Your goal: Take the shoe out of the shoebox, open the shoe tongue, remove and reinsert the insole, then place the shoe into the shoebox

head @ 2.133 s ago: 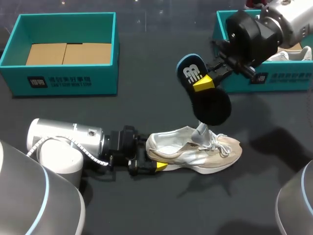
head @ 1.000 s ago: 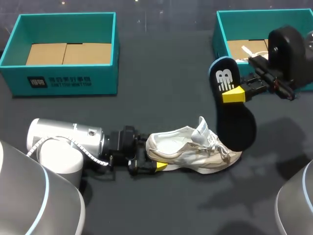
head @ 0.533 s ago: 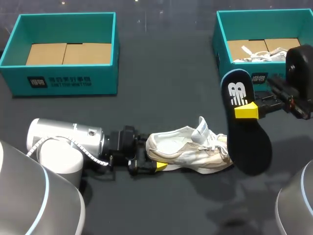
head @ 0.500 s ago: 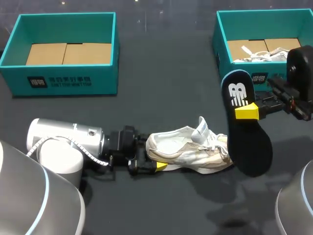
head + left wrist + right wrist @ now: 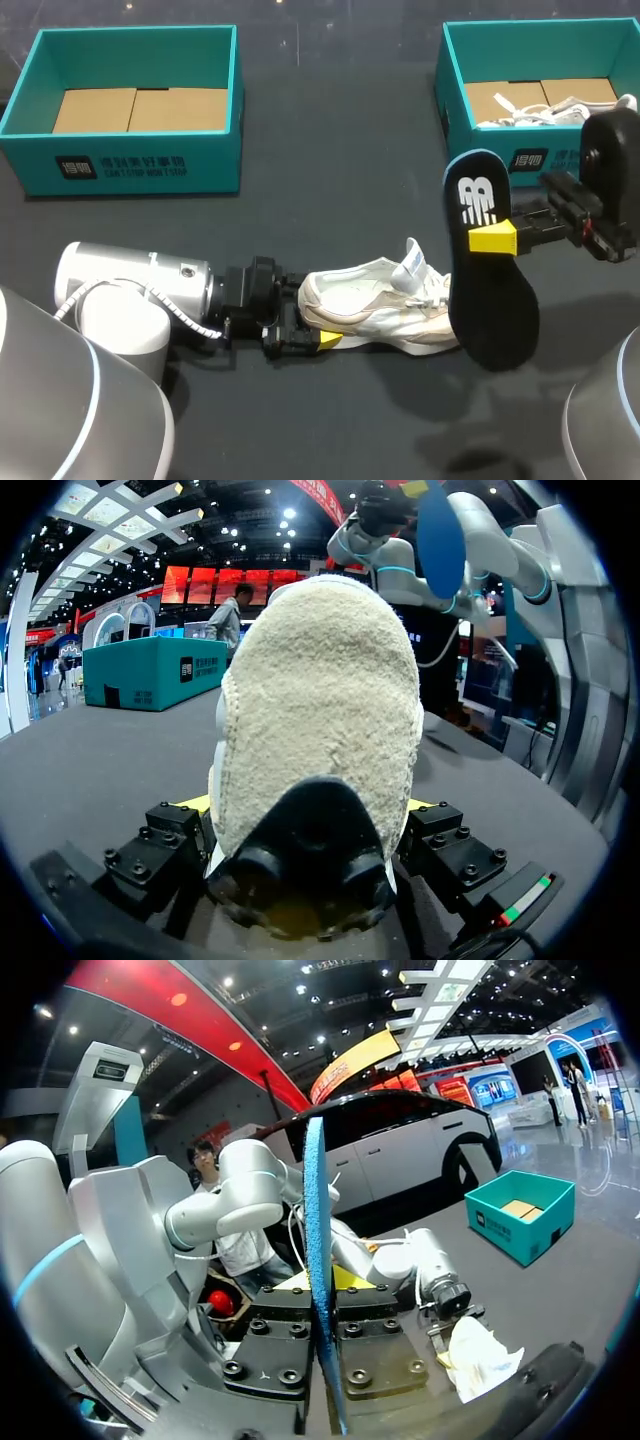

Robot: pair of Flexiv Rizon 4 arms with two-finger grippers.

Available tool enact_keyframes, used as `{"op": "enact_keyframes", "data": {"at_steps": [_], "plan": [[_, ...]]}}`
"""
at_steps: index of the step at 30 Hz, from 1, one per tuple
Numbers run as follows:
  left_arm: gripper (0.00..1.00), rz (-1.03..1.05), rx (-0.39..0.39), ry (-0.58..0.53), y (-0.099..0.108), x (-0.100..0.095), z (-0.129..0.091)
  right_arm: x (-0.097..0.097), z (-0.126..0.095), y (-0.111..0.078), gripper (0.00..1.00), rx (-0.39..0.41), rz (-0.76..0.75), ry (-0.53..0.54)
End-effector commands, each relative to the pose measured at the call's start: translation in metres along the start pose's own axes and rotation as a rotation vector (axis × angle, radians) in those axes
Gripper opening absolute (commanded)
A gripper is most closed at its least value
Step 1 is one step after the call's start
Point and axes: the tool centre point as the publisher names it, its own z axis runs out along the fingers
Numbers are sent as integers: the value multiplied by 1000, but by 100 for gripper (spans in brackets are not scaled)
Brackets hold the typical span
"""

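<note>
Left fingers (image 5: 330,340): clamped on the heel of the shoe (image 5: 370,315), which lies near the front edge of the desk (image 5: 330,200).
Right fingers (image 5: 492,238): clamped on the insole (image 5: 490,310), upright over the toe.
Risk: a tilted insole may buckle at the opening, and the shoe may twist.
Hidden: shoe toe, second right finger.

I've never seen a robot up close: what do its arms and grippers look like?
The left arm and right arm are thick, rounded silver-white tubes with thin blue rings. A coiled grey cable runs along the left one. The left gripper and right gripper are black blocks with yellow fingertips.
</note>
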Motion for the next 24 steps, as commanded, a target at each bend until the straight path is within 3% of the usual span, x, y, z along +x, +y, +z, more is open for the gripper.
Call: {"op": "enact_keyframes", "data": {"at_steps": [1,13,24], "plan": [[0,1,-1,0,1,1,-1,11,6,-8,0,-20,6,-101],[0,1,-1,0,1,1,-1,3,23,-28,0,-110,-2,-116],[0,1,-1,0,1,1,-1,2,37,-33,0,-119,37,-155]]}}
